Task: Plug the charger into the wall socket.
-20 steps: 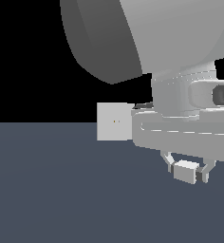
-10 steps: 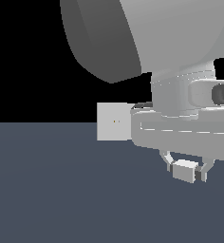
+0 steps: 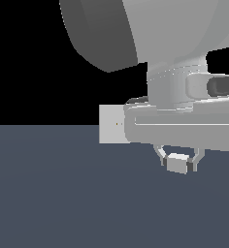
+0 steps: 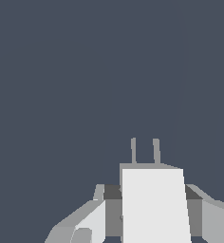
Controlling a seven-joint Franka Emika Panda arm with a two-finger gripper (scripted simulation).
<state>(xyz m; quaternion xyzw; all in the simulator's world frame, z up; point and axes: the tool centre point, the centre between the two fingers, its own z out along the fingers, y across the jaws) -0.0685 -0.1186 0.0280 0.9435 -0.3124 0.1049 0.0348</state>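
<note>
Two thin prongs stand out of the front of the charger (image 4: pixel 154 204) in the wrist view, and nothing but bare dark table (image 4: pixel 61 71) lies ahead of them; no socket shows there. The gripper (image 3: pixel 178 162) is closed on the charger, a finger pressed to each side, holding it just clear of the table. Compared with half a second and a second ago, arm, gripper and block sit visibly farther left and up in the exterior view, so the carry is, by my reading, advancing. Farther back, toward the exterior view's left, the wall socket (image 3: pixel 111 124) stands upright, partly hidden by the arm, with its tiny dots at its centre. Charger and socket are well apart, so the plugging is not yet begun.
</note>
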